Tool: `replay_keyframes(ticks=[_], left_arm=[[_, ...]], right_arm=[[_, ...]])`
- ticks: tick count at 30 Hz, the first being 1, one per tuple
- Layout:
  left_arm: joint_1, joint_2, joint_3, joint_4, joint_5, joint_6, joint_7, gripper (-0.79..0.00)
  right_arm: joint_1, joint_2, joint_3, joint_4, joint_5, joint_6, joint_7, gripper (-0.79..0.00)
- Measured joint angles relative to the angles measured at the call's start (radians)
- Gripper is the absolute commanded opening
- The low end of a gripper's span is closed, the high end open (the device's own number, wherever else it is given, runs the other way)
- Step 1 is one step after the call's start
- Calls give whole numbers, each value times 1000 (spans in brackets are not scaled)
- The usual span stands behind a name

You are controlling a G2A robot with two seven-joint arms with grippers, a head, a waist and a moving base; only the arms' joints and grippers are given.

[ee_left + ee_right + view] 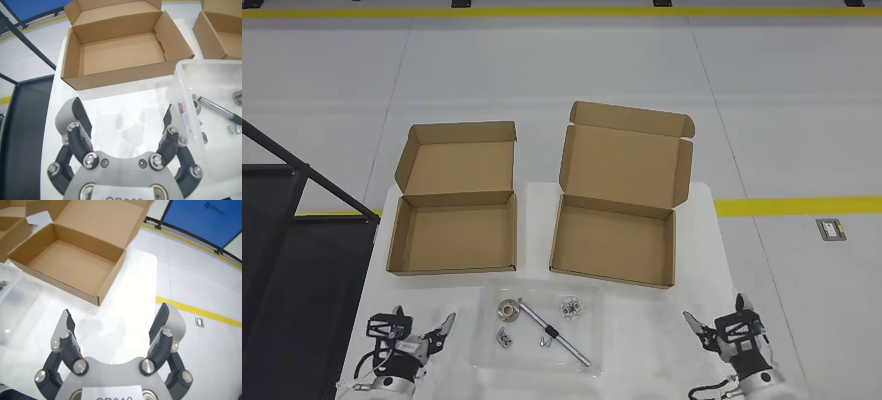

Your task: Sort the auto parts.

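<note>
Left end effector (122, 107): I read it wide apart, 8 o'clock on the counter (442, 290).
Left box (452, 240): open, 10 o'clock.
Auto parts: rod (554, 333) and small fittings in the clear tray (182, 81), 6 o'clock.
Right box (612, 245): open, 1 o'clock.
Right end effector (115, 311): wide apart, 4 o'clock.

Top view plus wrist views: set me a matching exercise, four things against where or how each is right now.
Things:
1 rod
2 bin
3 left gripper
4 right box

States:
A empty, lid open
B fingers open, above the table
C lying in the bin
D front middle of the table, holding small parts

Pairs: 1-C; 2-D; 3-B; 4-A
</note>
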Motion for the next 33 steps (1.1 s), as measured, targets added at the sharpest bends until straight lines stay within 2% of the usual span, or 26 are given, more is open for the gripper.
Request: replay_keyframes(ticks=[5, 12, 15, 18, 29, 31, 33], left_arm=[[25, -1, -36, -4, -5, -18, 91, 0], [47, -1, -61, 8, 10, -42, 155, 0], [47, -1, -60, 8, 9, -42, 154, 0], [47, -1, -60, 8, 9, -42, 154, 0], [47, -1, -60, 8, 9, -42, 154, 0], [47, -1, -60, 8, 9, -42, 154, 0], [47, -1, -60, 8, 9, -42, 154, 0]], right_arm=[[71, 9, -35, -116, -44, -164, 139, 0], [223, 13, -193, -194, -87, -426, 381, 0], [298, 8, -290, -172, -62, -509, 487, 0], [340, 5, -330, -158, -53, -529, 595, 0], [328, 6, -335, -171, -50, -542, 531, 0], [334, 6, -362, -154, -43, -576, 507, 0], [385, -2, -411, -128, 7, -601, 542, 0]])
